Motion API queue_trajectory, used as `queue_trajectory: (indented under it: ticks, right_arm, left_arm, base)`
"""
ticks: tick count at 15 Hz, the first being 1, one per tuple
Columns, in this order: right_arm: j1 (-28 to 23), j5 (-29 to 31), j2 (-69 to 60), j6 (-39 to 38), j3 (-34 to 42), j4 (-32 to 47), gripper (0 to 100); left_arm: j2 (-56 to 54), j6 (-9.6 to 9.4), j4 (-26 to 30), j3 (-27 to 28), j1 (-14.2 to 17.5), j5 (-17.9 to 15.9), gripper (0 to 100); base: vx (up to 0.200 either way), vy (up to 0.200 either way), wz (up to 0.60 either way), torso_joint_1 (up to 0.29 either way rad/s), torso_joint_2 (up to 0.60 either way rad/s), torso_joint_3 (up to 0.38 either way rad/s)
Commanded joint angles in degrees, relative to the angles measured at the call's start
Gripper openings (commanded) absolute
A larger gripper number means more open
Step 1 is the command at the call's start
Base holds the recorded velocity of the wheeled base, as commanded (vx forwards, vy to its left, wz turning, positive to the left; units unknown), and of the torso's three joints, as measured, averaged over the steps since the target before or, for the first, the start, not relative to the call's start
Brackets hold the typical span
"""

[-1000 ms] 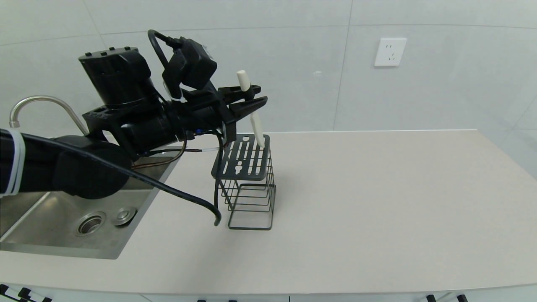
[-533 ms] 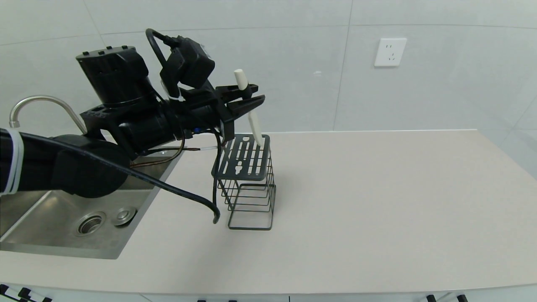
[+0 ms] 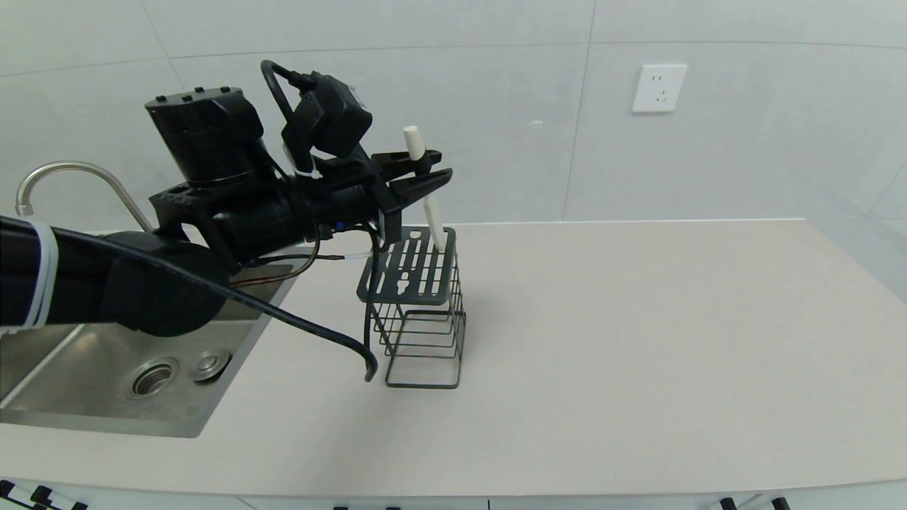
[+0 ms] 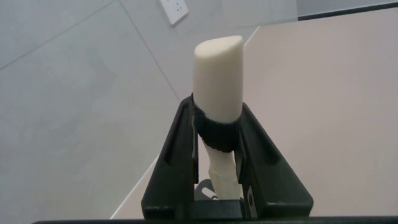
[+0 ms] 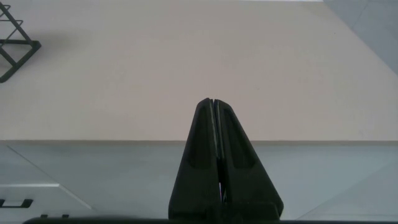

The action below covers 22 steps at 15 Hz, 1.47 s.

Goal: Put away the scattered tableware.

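A cream-white utensil (image 3: 433,218) stands nearly upright in my left gripper (image 3: 436,164), which is shut on its middle; its blunt handle end (image 4: 217,68) sticks up above the fingers (image 4: 180,149). Its lower end meets the far right corner of the slotted top of the black wire rack (image 3: 419,313); whether it sits in a slot I cannot tell. The rack stands on the counter beside the sink. My right gripper (image 5: 213,102) is shut with nothing in it, hanging over the counter's near edge, and a corner of the rack (image 5: 12,45) lies far off from it.
A steel sink (image 3: 106,368) with a curved tap (image 3: 67,170) is sunk into the counter to the rack's left. The beige counter (image 3: 638,319) stretches bare to the right. A wall socket (image 3: 660,88) sits on the tiled wall behind.
The left gripper with the utensil first rose slightly to the left, then came down and to the right a little. The utensil's lower end stays at the rack's far corner.
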State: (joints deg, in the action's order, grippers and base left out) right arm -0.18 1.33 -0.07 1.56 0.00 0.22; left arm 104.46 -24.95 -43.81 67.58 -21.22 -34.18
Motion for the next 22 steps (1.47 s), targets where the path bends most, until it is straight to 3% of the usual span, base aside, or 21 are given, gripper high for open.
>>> queue_trajectory:
  ticks: [1, 22]
  right_arm:
    - [0.0, 0.0, 0.1, 0.0, 0.0, 0.0, 0]
    - [0.0, -0.1, 0.1, 0.0, 0.0, 0.0, 0]
  left_arm:
    - [0.6, -0.01, 0.0, -0.1, 0.0, 0.0, 0]
    - [6.5, 0.26, -0.5, -0.1, 0.0, 0.2, 0]
  base:
    - [0.000, 0.000, 0.00, 0.000, 0.00, 0.000]
    - [0.000, 0.000, 0.00, 0.000, 0.00, 0.000]
